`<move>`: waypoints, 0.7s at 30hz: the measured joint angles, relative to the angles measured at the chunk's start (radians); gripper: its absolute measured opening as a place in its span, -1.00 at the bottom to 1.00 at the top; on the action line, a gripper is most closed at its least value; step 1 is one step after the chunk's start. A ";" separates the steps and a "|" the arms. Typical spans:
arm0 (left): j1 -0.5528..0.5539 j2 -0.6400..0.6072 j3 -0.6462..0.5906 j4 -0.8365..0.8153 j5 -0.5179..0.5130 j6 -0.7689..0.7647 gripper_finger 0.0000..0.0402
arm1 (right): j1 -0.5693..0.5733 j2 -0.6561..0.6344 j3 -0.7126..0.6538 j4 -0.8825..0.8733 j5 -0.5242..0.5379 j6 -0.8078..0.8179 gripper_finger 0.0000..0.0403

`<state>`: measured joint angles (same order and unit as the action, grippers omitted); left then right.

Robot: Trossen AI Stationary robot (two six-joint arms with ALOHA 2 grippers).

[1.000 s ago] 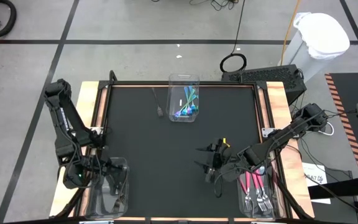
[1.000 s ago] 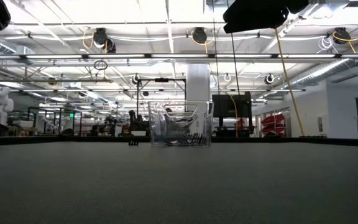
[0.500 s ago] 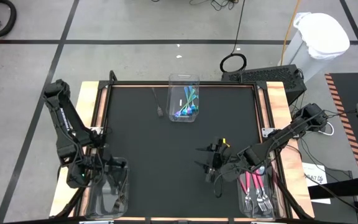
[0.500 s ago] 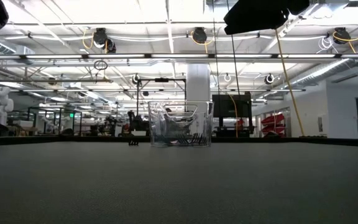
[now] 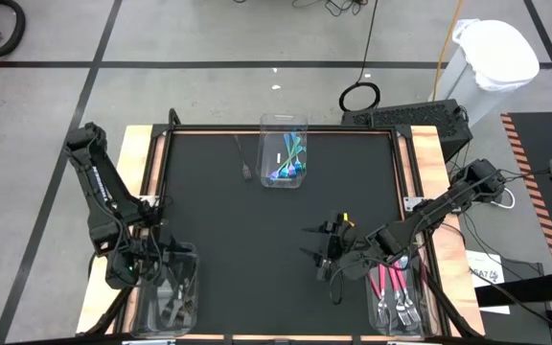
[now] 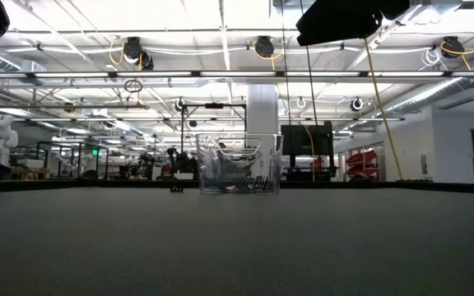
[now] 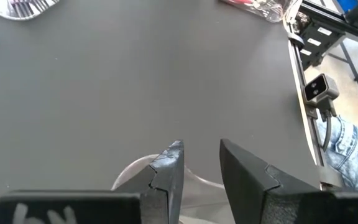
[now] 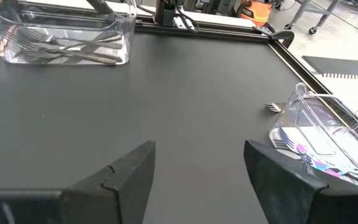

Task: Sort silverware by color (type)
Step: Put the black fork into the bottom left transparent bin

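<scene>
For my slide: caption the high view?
Left gripper open over the grey-fork bin; right gripper open mid-table.

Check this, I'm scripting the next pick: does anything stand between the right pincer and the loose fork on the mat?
Nothing visible does. The right pincer hangs open over bare black mat, and the fork lies beyond it, close beside the clear bin of blue-handled pieces.

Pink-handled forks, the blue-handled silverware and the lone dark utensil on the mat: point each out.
pink-handled forks [image 5: 393, 284]: high view, on the pink handles.
blue-handled silverware [image 5: 288, 169]: high view, on the blue handles.
lone dark utensil [image 5: 242, 159]: high view, on its thin shaft.
</scene>
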<state>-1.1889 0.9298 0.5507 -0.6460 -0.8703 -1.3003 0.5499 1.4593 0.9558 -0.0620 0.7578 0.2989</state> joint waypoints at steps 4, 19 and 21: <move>0.000 0.000 0.000 0.000 -0.018 0.002 -0.48 | 0.000 0.000 0.000 0.000 0.000 0.000 0.20; 0.027 0.000 0.001 0.000 -0.060 0.004 -0.48 | 0.000 0.000 0.000 0.000 0.000 0.003 0.20; 0.035 0.000 0.001 0.000 -0.061 0.004 -0.48 | 0.000 0.000 0.000 0.000 0.000 0.003 0.20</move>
<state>-1.1538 0.9295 0.5514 -0.6460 -0.9310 -1.2964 0.5495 1.4593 0.9558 -0.0619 0.7578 0.3023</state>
